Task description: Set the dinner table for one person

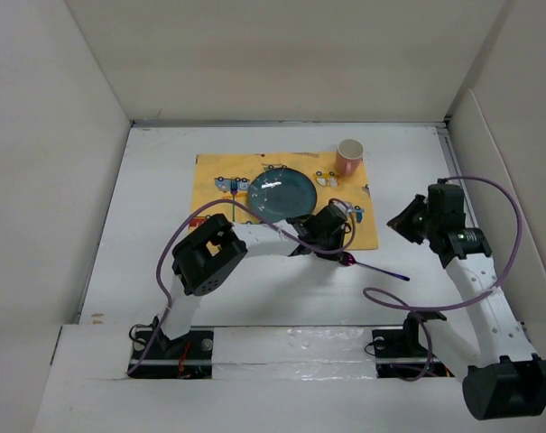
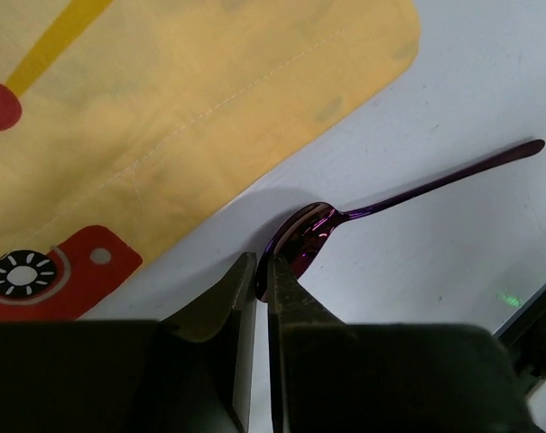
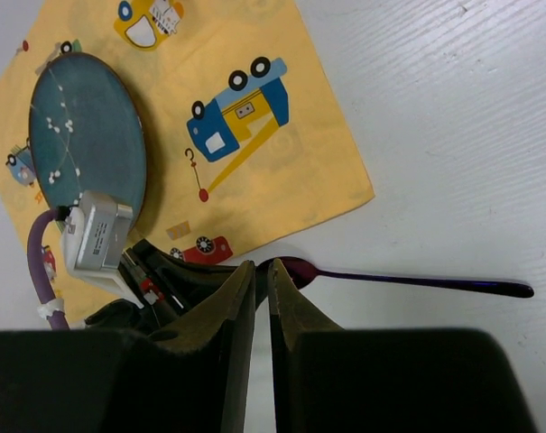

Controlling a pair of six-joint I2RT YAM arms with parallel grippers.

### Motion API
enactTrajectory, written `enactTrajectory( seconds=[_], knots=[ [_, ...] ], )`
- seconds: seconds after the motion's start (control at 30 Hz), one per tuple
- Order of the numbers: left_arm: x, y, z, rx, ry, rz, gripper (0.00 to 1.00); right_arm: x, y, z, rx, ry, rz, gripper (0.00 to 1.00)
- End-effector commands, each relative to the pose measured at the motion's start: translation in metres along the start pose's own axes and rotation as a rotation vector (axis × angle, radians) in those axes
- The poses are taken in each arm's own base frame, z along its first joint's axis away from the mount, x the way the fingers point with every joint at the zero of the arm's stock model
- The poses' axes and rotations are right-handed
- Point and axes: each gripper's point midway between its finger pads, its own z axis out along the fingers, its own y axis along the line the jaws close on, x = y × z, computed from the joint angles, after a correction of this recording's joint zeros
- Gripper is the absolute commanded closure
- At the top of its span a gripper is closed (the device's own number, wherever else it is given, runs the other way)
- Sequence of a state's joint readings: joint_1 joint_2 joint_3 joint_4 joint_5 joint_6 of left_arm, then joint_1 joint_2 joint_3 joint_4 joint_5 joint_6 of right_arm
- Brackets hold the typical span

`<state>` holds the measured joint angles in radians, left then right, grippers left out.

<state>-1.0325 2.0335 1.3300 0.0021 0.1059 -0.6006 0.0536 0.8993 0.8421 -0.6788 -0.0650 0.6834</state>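
A purple spoon lies low on the white dinner table, just off the near right corner of the yellow cloth. My left gripper is shut on the edge of the spoon's bowl; the handle points away to the right. The spoon also shows in the right wrist view. My right gripper is shut and empty, held above the table to the right of the spoon. A teal plate sits on the cloth with a pink cup behind it.
The cloth printed with vehicles carries the plate. Off-white walls close the table on three sides. My left arm's purple cable loops over the cloth's near edge, and the right arm's cable hangs above the table's near right.
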Motion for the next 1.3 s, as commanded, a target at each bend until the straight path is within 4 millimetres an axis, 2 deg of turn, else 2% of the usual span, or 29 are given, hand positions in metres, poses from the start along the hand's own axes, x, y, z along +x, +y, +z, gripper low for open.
enactTrajectory(
  seconds=[0.0, 0.07, 0.13, 0.2, 0.23, 0.27, 0.3, 0.33, 0.37, 0.4, 0.53, 0.57, 0.63, 0.7, 0.87, 0.9, 0.97, 1.03, 1.13, 1.27],
  knots=[
    [0.004, 0.009, -0.022, -0.042, 0.007, 0.073, 1.00, 0.007, 0.007, -0.004, -0.037, 0.046, -0.022, 0.81],
    [0.005, 0.018, -0.040, -0.041, 0.001, 0.105, 1.00, 0.018, 0.017, -0.002, -0.088, 0.085, -0.052, 0.75],
    [-0.001, 0.029, -0.056, -0.034, -0.015, 0.110, 1.00, 0.032, 0.026, -0.003, -0.139, 0.158, -0.111, 0.71],
    [-0.006, 0.036, -0.082, -0.020, -0.027, 0.144, 1.00, 0.052, 0.041, -0.006, -0.208, 0.235, -0.174, 0.63],
    [-0.014, 0.046, -0.090, -0.030, -0.037, 0.143, 1.00, 0.061, 0.043, -0.004, -0.217, 0.272, -0.200, 0.60],
    [-0.017, 0.047, -0.106, -0.022, -0.038, 0.148, 1.00, 0.067, 0.047, -0.005, -0.233, 0.292, -0.225, 0.54],
    [-0.022, 0.049, -0.115, -0.018, -0.045, 0.167, 1.00, 0.084, 0.058, -0.011, -0.293, 0.348, -0.272, 0.50],
    [-0.027, 0.056, -0.121, -0.019, -0.050, 0.162, 1.00, 0.091, 0.065, -0.012, -0.328, 0.363, -0.311, 0.47],
    [-0.028, 0.055, -0.132, -0.001, -0.041, 0.168, 1.00, 0.096, 0.071, -0.014, -0.351, 0.374, -0.340, 0.41],
    [-0.029, 0.058, -0.136, 0.003, -0.036, 0.184, 1.00, 0.111, 0.080, -0.021, -0.399, 0.405, -0.409, 0.39],
    [-0.028, 0.063, -0.146, 0.040, 0.003, 0.208, 1.00, 0.129, 0.102, -0.024, -0.460, 0.391, -0.551, 0.30],
    [-0.028, 0.058, -0.148, 0.064, 0.009, 0.219, 1.00, 0.135, 0.102, -0.019, -0.439, 0.407, -0.586, 0.30],
    [-0.027, 0.054, -0.151, 0.086, 0.023, 0.250, 1.00, 0.132, 0.097, -0.008, -0.348, 0.372, -0.628, 0.28],
    [-0.023, 0.052, -0.155, 0.099, 0.050, 0.268, 1.00, 0.128, 0.116, -0.003, -0.377, 0.325, -0.641, 0.28],
    [-0.023, 0.051, -0.164, 0.094, 0.066, 0.295, 1.00, 0.134, 0.121, 0.001, -0.371, 0.353, -0.709, 0.28],
    [-0.024, 0.051, -0.165, 0.094, 0.067, 0.298, 1.00, 0.143, 0.118, 0.005, -0.362, 0.389, -0.737, 0.28],
    [-0.028, 0.047, -0.169, 0.105, 0.058, 0.307, 1.00, 0.158, 0.123, 0.002, -0.422, 0.444, -0.758, 0.29],
    [-0.027, 0.046, -0.171, 0.103, 0.068, 0.306, 1.00, 0.164, 0.124, 0.005, -0.424, 0.462, -0.785, 0.30],
    [-0.033, 0.050, -0.178, 0.110, 0.055, 0.288, 1.00, 0.168, 0.123, 0.010, -0.417, 0.475, -0.793, 0.32],
    [-0.043, 0.054, -0.197, 0.139, 0.021, 0.257, 1.00, 0.174, 0.125, 0.012, -0.442, 0.497, -0.797, 0.37]
  ],
)
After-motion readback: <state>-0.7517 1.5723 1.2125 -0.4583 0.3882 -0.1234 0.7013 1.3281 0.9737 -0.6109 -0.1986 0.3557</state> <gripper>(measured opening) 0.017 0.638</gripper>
